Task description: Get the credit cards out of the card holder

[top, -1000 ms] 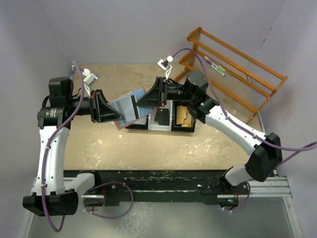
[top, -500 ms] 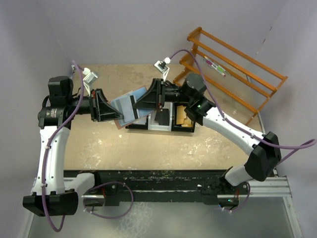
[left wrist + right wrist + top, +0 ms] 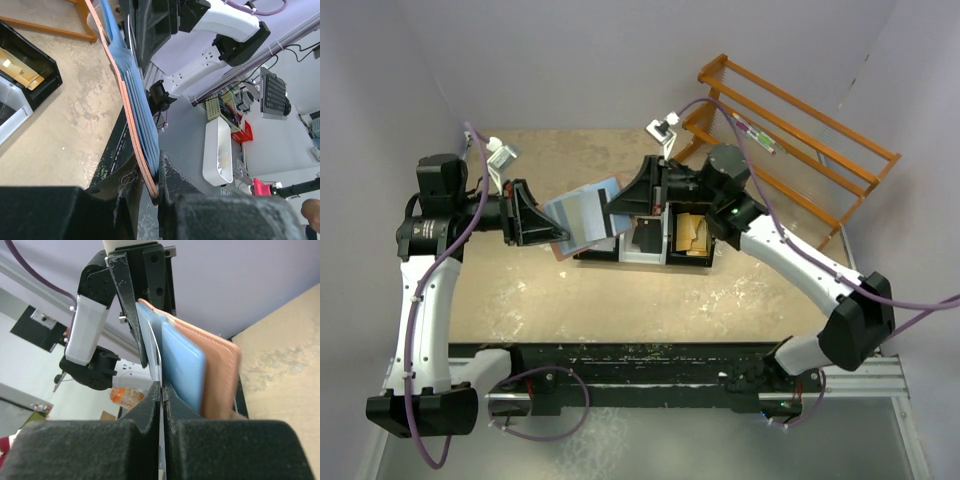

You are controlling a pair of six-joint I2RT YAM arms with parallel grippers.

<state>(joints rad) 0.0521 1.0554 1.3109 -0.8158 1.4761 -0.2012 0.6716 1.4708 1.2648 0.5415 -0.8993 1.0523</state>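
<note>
Since the left gripper (image 3: 151,181) is clamped on one edge of the card holder (image 3: 138,120), which hangs open in the air just past its fingertips, that hold should be firm. The right gripper (image 3: 162,390), jaws nearly together, pinches a thin pale credit card (image 3: 159,372) edge-on at its tips. Pull straight along the pocket, no twisting, or it may slip.

no readable text, labels, brands or numbers on anything
</note>
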